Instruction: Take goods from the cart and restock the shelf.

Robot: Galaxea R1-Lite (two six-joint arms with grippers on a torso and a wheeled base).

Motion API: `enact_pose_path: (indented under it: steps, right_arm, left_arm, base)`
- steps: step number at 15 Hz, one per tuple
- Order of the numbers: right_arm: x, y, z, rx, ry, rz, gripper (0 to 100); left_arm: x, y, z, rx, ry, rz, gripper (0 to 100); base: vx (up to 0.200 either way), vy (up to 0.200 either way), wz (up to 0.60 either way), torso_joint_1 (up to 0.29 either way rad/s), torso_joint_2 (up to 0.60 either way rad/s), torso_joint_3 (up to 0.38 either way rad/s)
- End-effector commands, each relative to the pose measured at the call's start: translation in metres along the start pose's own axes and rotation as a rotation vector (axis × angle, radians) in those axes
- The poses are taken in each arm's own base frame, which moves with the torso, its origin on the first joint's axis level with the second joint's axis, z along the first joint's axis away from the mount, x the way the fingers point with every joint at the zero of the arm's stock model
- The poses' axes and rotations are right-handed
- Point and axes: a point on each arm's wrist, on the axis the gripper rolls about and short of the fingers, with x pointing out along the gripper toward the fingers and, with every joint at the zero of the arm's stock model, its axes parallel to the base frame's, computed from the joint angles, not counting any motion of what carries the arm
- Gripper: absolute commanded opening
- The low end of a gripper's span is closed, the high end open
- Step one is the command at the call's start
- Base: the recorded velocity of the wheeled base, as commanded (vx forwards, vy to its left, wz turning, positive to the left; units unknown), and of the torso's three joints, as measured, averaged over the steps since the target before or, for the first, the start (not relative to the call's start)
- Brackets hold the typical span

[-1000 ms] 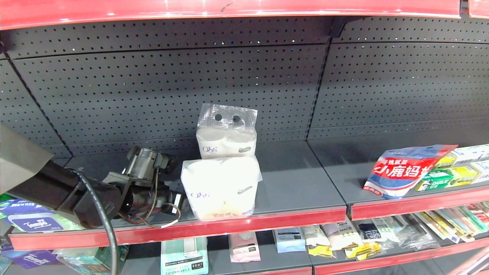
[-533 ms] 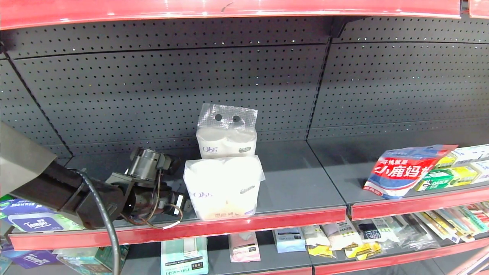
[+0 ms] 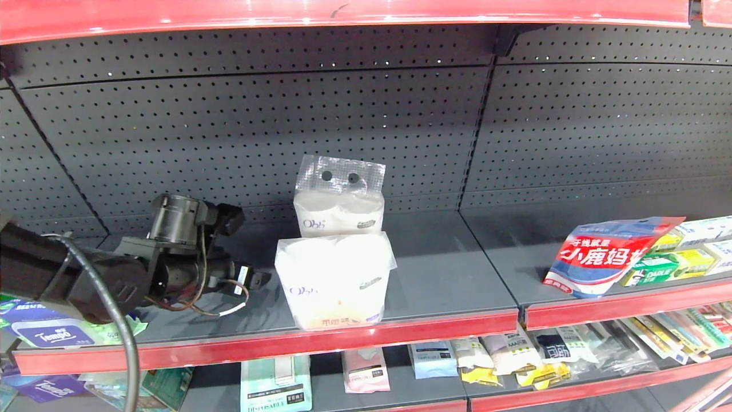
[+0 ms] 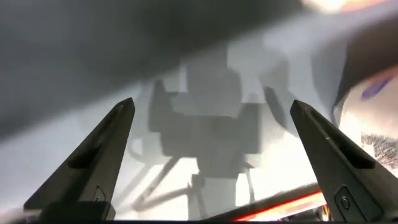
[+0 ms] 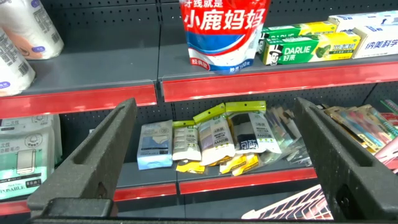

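Black and spread wide, the right claw [image 5: 214,102] hangs empty out in front of the shelving, facing the small packets [image 5: 211,140] on the lower level. Above them, a red trim [image 3: 274,343] edges the grey shelf [image 3: 446,269]. Just behind the trim, the front pack of paper rolls [image 3: 334,280] stands upright near the lip. It hides the lower half of the rear pack [image 3: 338,200], which stands right behind it with its clear handle flap showing on top.

The left claw [image 3: 254,280] hovers low over the shelf, just beside the front pack on its left and not touching it. From the head view it is side-on and its gap is hard to read. The blurred, grey left wrist view shows its fingers [image 4: 99,162] wide apart with nothing between them.

Blue tissue packs [image 3: 40,329] lie partly hidden behind the left arm. Far to the right, a pouch [image 3: 606,254] leans on toothpaste boxes [image 3: 669,266], which are cut off at the edge.
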Motion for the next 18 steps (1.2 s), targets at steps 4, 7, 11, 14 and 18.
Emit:
enact_pose_path:
  steps: [4, 7, 11, 14, 18]
  right_arm:
    - [0.0, 0.0, 0.0, -0.001, 0.001, -0.001, 100]
    - [0.0, 0.0, 0.0, -0.001, 0.001, -0.001, 100]
    - [0.0, 0.0, 0.0, -0.001, 0.001, -0.001, 100]
    - [0.0, 0.0, 0.0, -0.001, 0.001, -0.001, 100]
    - [0.0, 0.0, 0.0, -0.001, 0.001, -0.001, 100]
  left_arm:
    - [-0.076, 0.011, 0.012, -0.017, -0.099, 0.016, 100]
    - [-0.102, 0.012, 0.006, -0.02, -0.105, 0.015, 100]
    - [-0.161, 0.015, -0.008, -0.016, -0.245, -0.012, 100]
    - [-0.22, 0.018, -0.069, 0.005, -0.358, 0.05, 100]
    - [-0.261, 0.011, -0.124, -0.141, -0.514, 0.13, 100]
  base:
    - [0.0, 0.0, 0.0, 0.0, 0.0, 0.0]
    - [0.0, 0.0, 0.0, 0.0, 0.0, 0.0]
    - [0.0, 0.0, 0.0, 0.0, 0.0, 0.0]
    - [0.0, 0.0, 0.0, 0.0, 0.0, 0.0]
    - [0.0, 0.0, 0.0, 0.0, 0.0, 0.0]
